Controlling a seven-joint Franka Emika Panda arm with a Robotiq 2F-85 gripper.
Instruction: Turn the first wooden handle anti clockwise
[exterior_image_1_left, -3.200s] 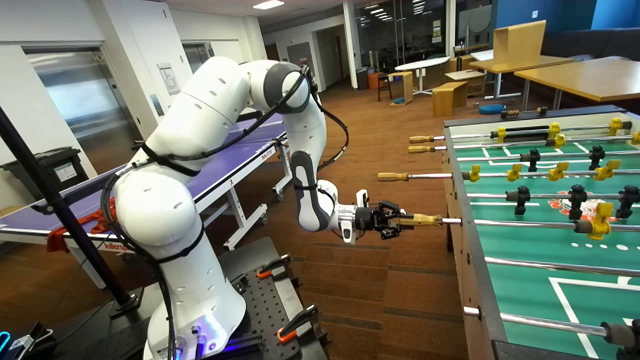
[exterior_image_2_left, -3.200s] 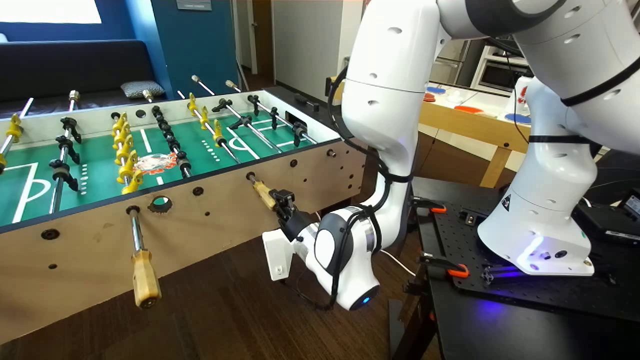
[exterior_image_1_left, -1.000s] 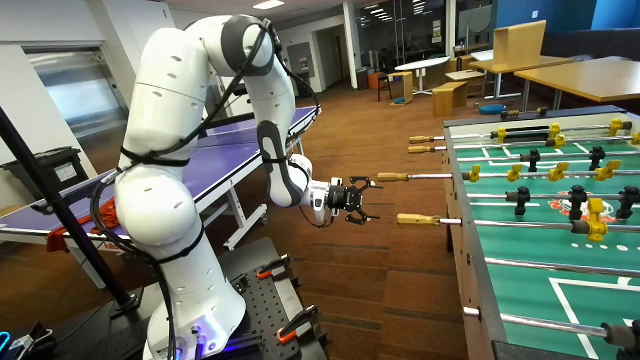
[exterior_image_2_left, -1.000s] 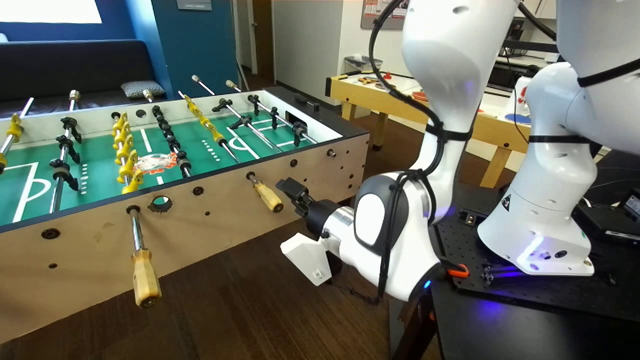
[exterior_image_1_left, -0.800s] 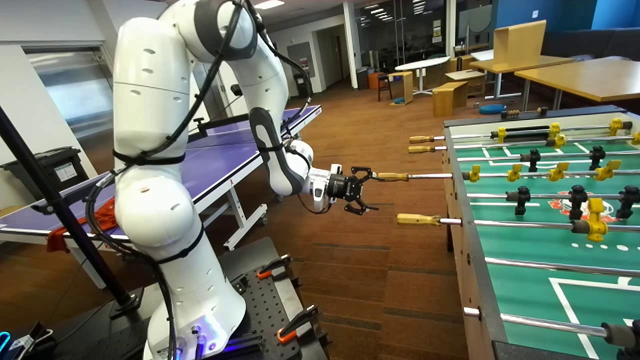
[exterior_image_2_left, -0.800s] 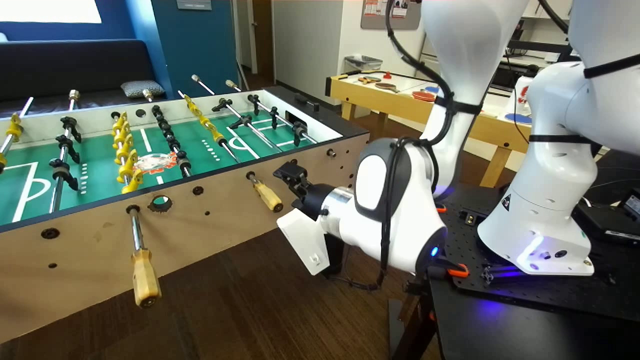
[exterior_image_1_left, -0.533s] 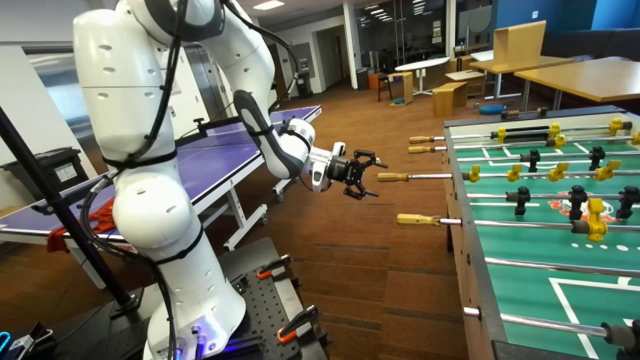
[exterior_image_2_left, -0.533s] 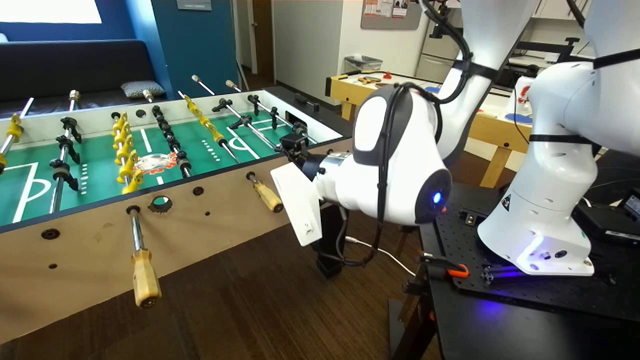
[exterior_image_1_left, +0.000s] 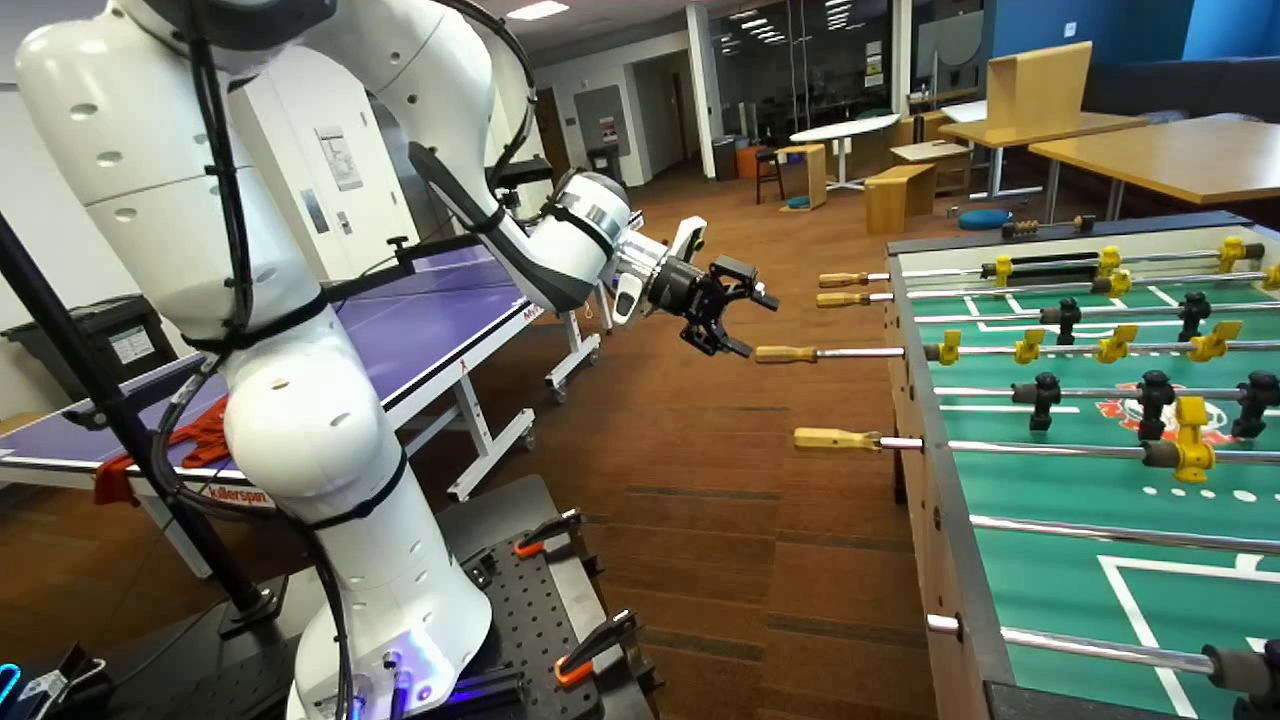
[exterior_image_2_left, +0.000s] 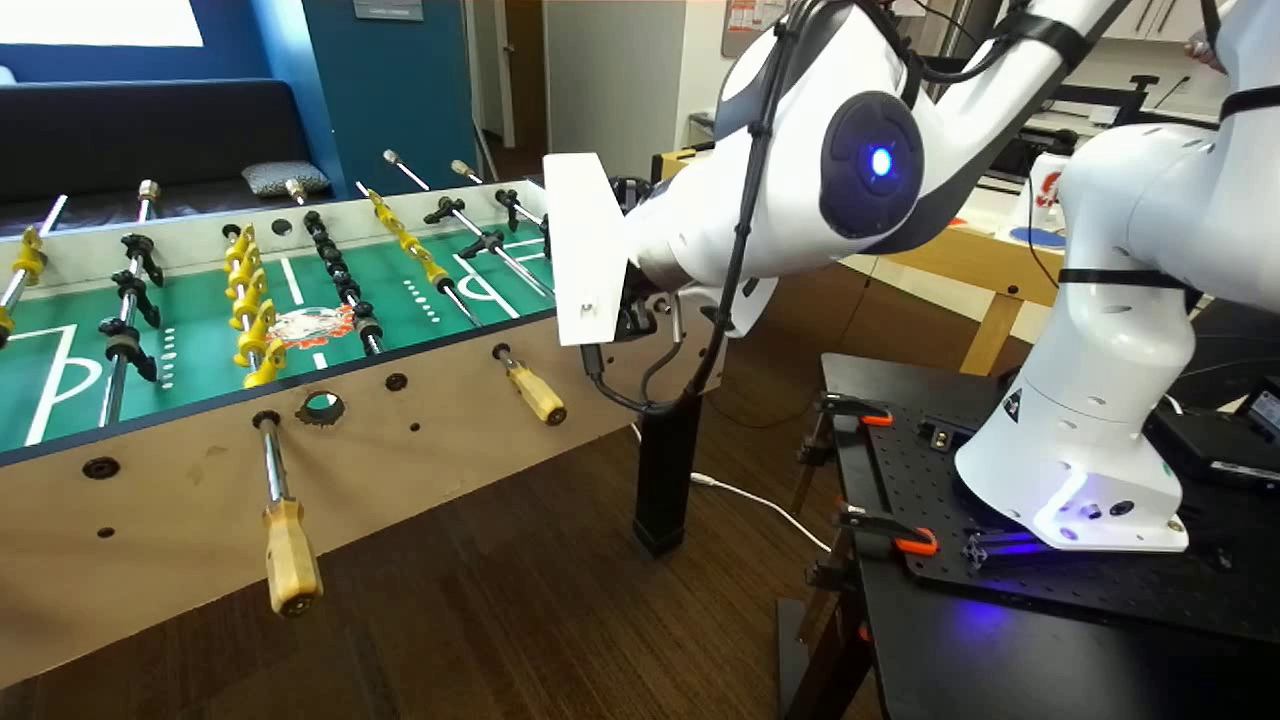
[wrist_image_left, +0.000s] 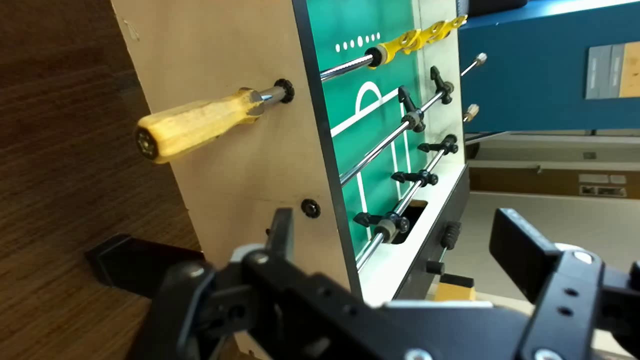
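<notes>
"Killerspin" reads clearly in the lettering on the edge of the ping-pong table; red print farther along the side seems to start "My", too small to be sure. Bin label and door sheet: illegible. Posted papers cut off by the top edge, also illegible. White container has a red mark, can't make it out. Wall sign lies sideways in the wrist view, text too faint.

Gripper is released, fingers spread wide; the wrist view shows the gap well, though one finger is blurred and both are cut off by the frame. In an exterior view it's mostly hidden behind a white panel. Arm is cut off at the top in both exterior views.

Wooden handle sticks out on its rod from the side wall of the foosball table, apart from the gripper. Neighbouring handle juts farther out along the same wall. Foosball table's corner is partly behind the arm in an exterior view; frame edges crop it in both.
</notes>
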